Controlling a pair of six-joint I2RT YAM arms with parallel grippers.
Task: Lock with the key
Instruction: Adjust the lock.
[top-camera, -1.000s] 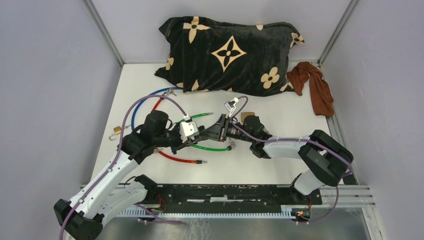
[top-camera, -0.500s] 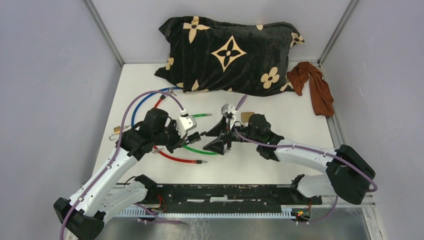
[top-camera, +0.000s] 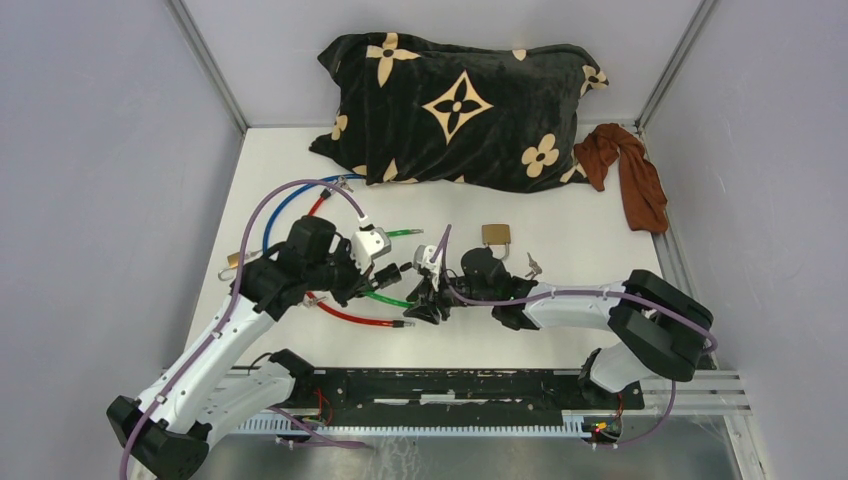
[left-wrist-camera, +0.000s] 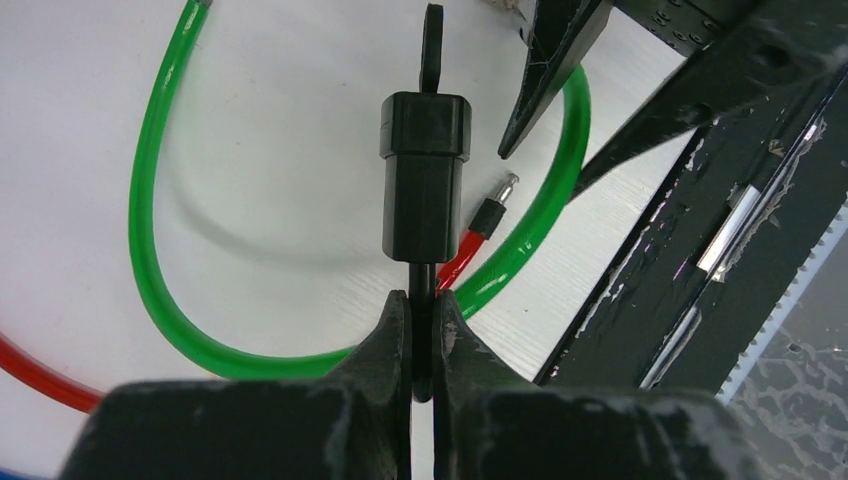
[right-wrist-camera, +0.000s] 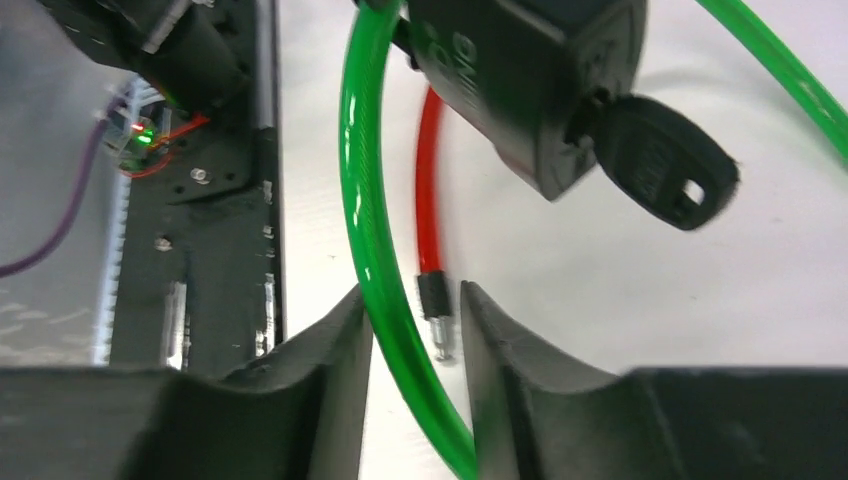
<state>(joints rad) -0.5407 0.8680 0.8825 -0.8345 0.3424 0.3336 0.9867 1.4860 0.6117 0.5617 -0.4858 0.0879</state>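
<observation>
White-shelled arms (top-camera: 215, 350) with black joints — purple cables (top-camera: 575, 292), matte black left claw (left-wrist-camera: 422, 305) and right claw (right-wrist-camera: 412, 295).

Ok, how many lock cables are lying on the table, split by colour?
green cable: 1
red cable: 1
blue cable: 1
Total: 3

The right gripper (top-camera: 418, 306) has moved away from the black lock (top-camera: 390, 273) and come down toward the near edge of the table (top-camera: 290, 170). Its fingers (right-wrist-camera: 320, 380) now sit on either side of the green cable (right-wrist-camera: 385, 330). The arm swung low, so the brass padlock (top-camera: 496, 235) and small keys (top-camera: 533, 265) behind it now show.
</observation>
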